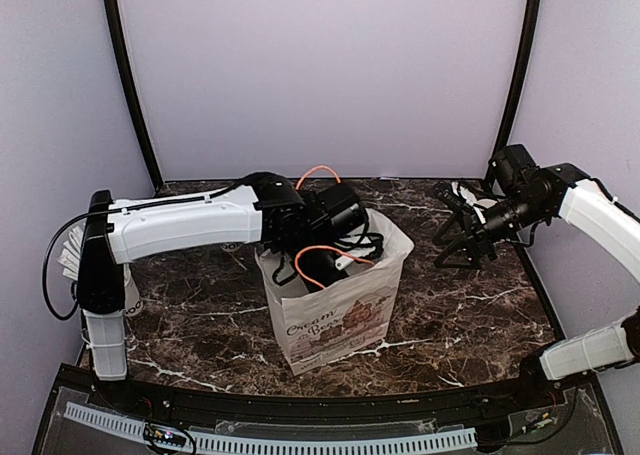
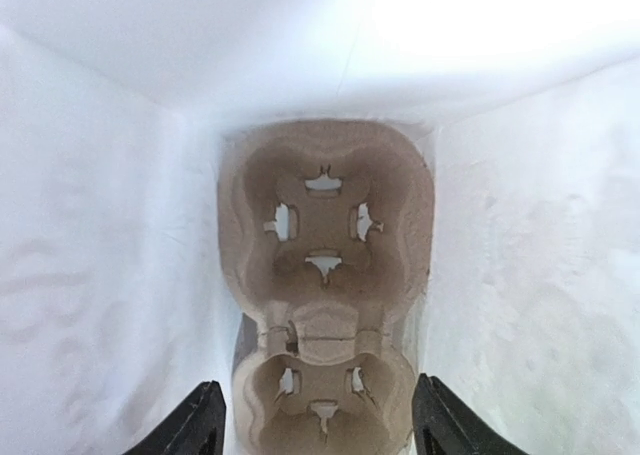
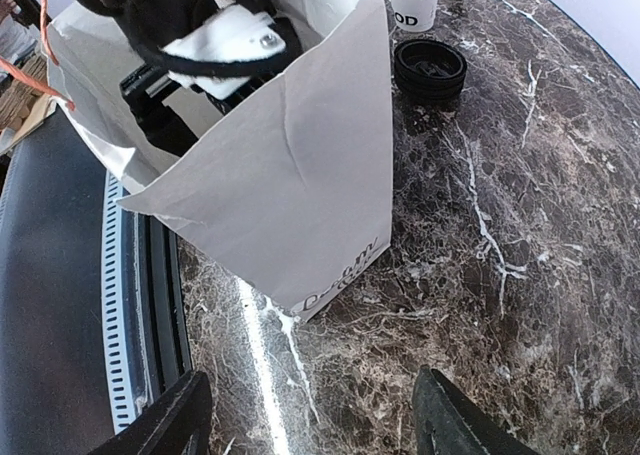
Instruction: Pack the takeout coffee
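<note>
**Left fingers spread inside the bag, right fingers spread beside it**

Nearest me, my left arm swings from its base at the near-left corner across the table (image 3: pixel 520 225) and dips wrist-first into the one white paper bag (image 1: pixel 340 310). Inside, my left gripper (image 2: pixel 318 385) points straight down, its fingers wide apart with nothing between them. It is above a single brown pulp cup carrier (image 2: pixel 325 235) lying on the bag's floor. Two of the carrier's wells show, and both are bare. The bag's white walls close in on every side.

My right gripper (image 3: pixel 312 377) hangs above the marble to the right of the bag and apart from it. Its fingers are likewise spread and hold nothing. The bag stands between it and the things at the table's left.

Beyond the bag lies a black lid (image 3: pixel 430 68), perhaps a short stack; I cannot tell which. Just beside it stands one white cup (image 3: pixel 413 0) with black lettering near its base. Its top is cropped in the wrist view and covered by my left arm from above, so I cannot tell whether it is the takeout coffee
</note>
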Action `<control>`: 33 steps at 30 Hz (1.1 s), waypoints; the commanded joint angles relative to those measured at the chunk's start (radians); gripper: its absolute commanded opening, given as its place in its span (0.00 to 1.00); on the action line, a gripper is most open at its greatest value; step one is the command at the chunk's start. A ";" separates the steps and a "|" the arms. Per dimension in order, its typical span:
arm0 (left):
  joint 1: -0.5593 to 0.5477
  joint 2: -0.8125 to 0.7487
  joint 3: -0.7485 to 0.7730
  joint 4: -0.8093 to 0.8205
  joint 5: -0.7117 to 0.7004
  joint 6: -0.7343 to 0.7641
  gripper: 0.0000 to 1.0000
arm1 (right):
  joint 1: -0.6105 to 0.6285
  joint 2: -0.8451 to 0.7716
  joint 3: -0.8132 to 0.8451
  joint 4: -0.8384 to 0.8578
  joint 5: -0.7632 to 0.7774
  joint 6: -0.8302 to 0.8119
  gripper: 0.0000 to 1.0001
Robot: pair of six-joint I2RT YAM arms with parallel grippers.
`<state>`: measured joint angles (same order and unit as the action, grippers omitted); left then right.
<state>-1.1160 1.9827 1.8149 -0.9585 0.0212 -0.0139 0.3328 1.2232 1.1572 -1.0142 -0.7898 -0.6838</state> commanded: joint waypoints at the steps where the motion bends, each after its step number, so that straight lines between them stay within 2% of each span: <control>1: -0.005 -0.103 0.072 -0.028 -0.008 0.036 0.66 | -0.004 -0.009 -0.007 0.017 -0.025 -0.014 0.70; 8: -0.005 -0.235 0.178 0.052 -0.001 0.020 0.66 | -0.004 0.016 0.008 0.009 -0.032 -0.017 0.70; 11: -0.005 -0.285 0.207 0.059 -0.006 -0.031 0.65 | -0.004 0.020 0.012 0.005 -0.035 -0.019 0.70; 17: -0.005 -0.399 0.118 0.066 -0.111 -0.064 0.64 | -0.004 0.027 0.018 0.004 -0.035 -0.019 0.70; 21: 0.006 -0.430 0.078 -0.009 -0.176 -0.121 0.56 | -0.004 0.046 0.107 -0.025 -0.004 -0.024 0.70; 26: 0.041 -0.437 0.016 -0.072 -0.149 -0.198 0.47 | 0.003 0.127 0.293 -0.084 0.020 -0.046 0.68; 27: 0.045 -0.441 -0.001 -0.066 -0.135 -0.209 0.41 | 0.005 0.147 0.321 -0.085 0.015 -0.041 0.68; 29: 0.058 -0.452 -0.043 -0.051 -0.103 -0.225 0.34 | 0.030 0.186 0.366 -0.079 0.009 -0.025 0.67; 33: 0.065 -0.458 -0.086 -0.030 -0.069 -0.242 0.33 | 0.098 0.233 0.413 -0.047 0.025 0.013 0.67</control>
<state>-1.0615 1.5593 1.7535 -0.9890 -0.0887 -0.2146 0.3717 1.4170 1.5314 -1.0721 -0.7788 -0.7029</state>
